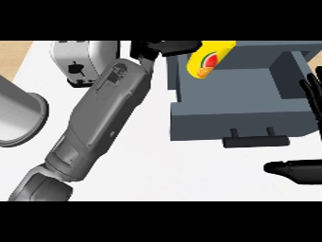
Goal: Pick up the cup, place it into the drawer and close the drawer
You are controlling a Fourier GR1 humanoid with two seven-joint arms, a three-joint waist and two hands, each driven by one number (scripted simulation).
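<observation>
cup [208, 57]: yellow, tilted over the open drawer [233, 124], long axis running upper-right to lower-left
left hand [165, 47]: fingers curled round the cup's top
right hand [317, 142]: fingers straight, holding nothing

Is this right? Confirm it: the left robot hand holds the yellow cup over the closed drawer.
Not quite. The head view shows the left robot hand holding the yellow cup over the drawer, but that drawer is pulled open, not closed.
</observation>
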